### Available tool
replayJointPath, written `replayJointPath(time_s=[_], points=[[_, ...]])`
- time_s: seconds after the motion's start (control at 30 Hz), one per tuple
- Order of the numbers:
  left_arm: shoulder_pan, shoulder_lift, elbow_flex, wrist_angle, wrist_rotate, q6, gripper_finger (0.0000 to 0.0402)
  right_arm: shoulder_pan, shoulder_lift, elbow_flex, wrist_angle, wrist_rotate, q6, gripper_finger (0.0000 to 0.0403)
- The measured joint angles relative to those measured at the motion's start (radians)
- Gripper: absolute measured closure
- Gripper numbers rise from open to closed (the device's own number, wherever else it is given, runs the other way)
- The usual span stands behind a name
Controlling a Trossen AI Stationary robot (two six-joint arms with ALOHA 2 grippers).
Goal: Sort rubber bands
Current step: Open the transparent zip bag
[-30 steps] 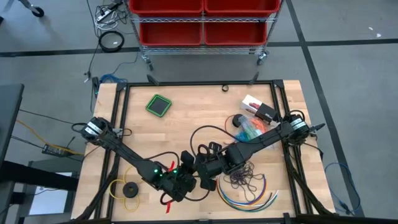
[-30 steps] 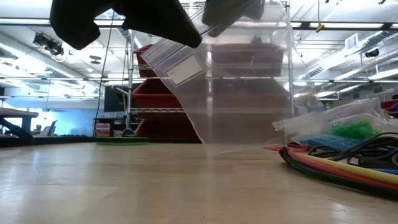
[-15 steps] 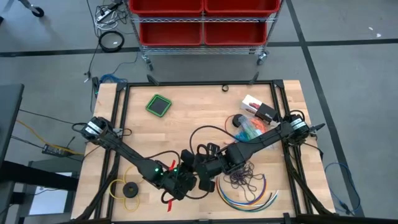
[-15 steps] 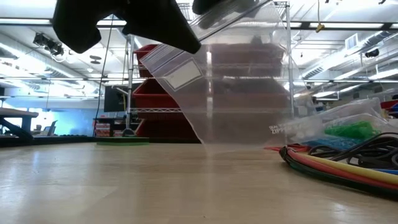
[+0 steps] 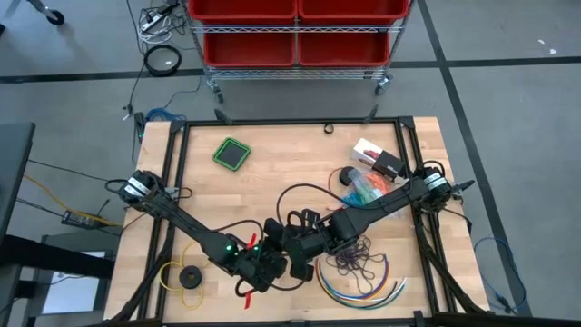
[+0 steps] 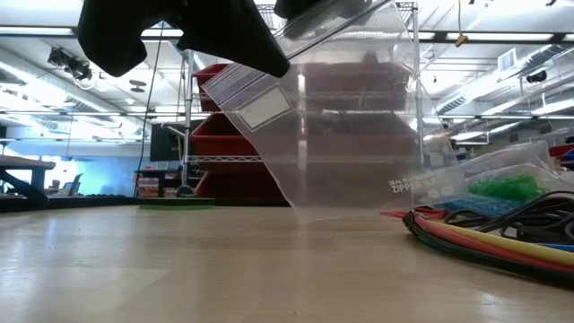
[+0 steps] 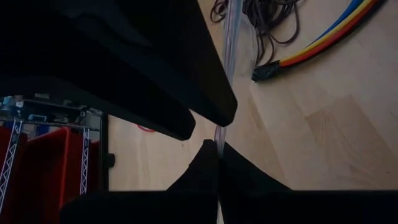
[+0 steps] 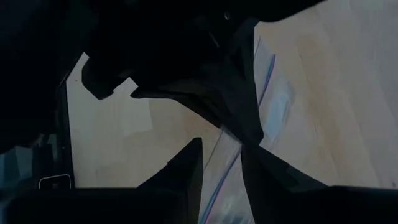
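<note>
1. Both arms meet at the front middle of the light wooden table [image 5: 272,173], holding up a clear plastic zip bag [image 6: 350,135] that hangs with its bottom edge just touching the wood.
2. Left gripper [image 5: 265,265] is pinched tight on the bag's top edge. Right gripper [image 5: 304,243] has fingers part-spread around the other side of the rim; can't tell if it really grips.
3. Risk, I'd guess: if they pull apart unevenly, the slick film slips out and the bag flops shut.
4. Dark purple thin rubber bands [image 5: 356,262] lie loose just beside the right gripper; tangled, could snag.
5. Count: one held bag, one dark pile, one packet of blue, green and orange bands [image 5: 365,188] farther back; single loops are uncountable.
</note>
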Motion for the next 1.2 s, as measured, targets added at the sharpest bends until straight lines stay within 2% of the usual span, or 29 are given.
replayJointPath(time_s=[0.93,1.2], points=[[0.004,0.000,0.000,0.007,0.000,-0.005,0.0401,0.000,0.000,0.000,-0.078,0.015,0.000,0.0306],[0.020,0.000,0.000,0.006,0.052,-0.021,0.0401,0.005,0.000,0.000,-0.070,-0.002,0.000,0.0306]])
